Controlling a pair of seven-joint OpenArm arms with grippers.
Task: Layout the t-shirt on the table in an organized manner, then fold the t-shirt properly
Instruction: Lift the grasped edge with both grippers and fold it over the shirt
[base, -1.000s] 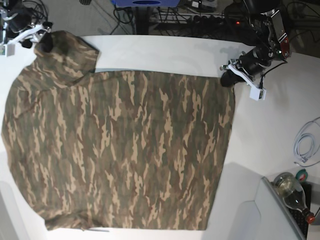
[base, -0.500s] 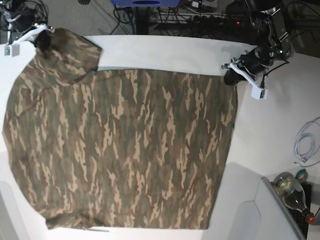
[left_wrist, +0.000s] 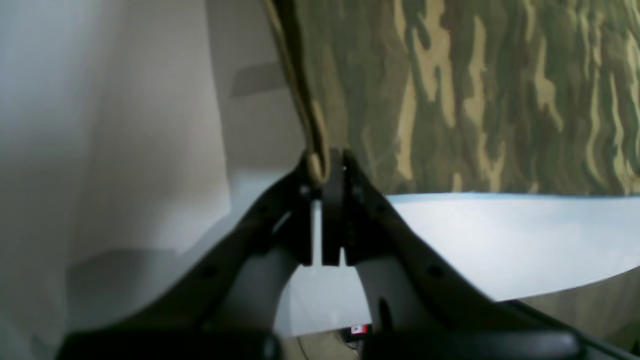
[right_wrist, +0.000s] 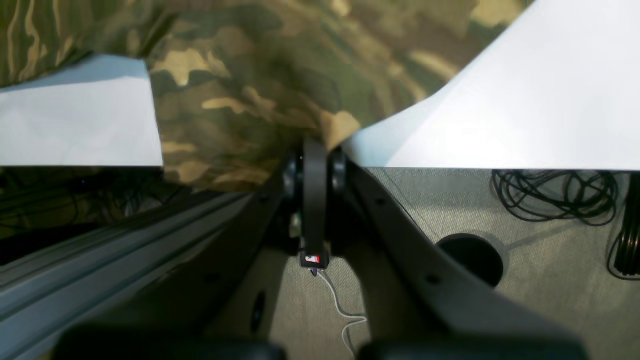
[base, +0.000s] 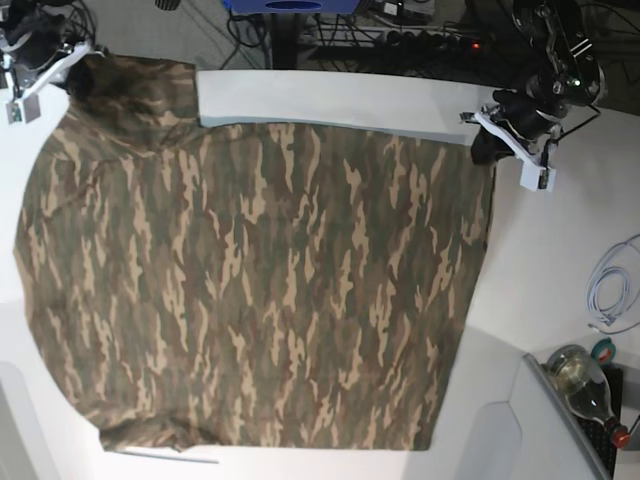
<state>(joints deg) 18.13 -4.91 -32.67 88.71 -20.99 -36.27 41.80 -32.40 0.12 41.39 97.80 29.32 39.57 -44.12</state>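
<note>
While the t-shirt (base: 260, 290) lies spread wide and mostly flat over the worktop (base: 560, 260), I hold it by two far corners so that, as I judge it, the cloth can be drawn taut and squared up before any folding starts. From my left pincer (left_wrist: 325, 165) the fabric runs away ahead and to one side as a smooth camouflage sheet, its hemmed edge rising straight out of my grip; bare white worktop lies just beside and below my fingertips. My left pincer is clenched on that hem corner, jaws pressed together with only the cloth between them. My right pincer (right_wrist: 315, 150) is likewise clamped tight, biting a bunched bit of the t-shirt's sleeve end right at the worktop's rim, with the fabric gathering in soft folds just ahead of it. Behind and beneath that pincer the worktop ends and the carpeted floor (right_wrist: 540, 280) shows, with coiled black cables (right_wrist: 555, 195) well apart from my grip.
</note>
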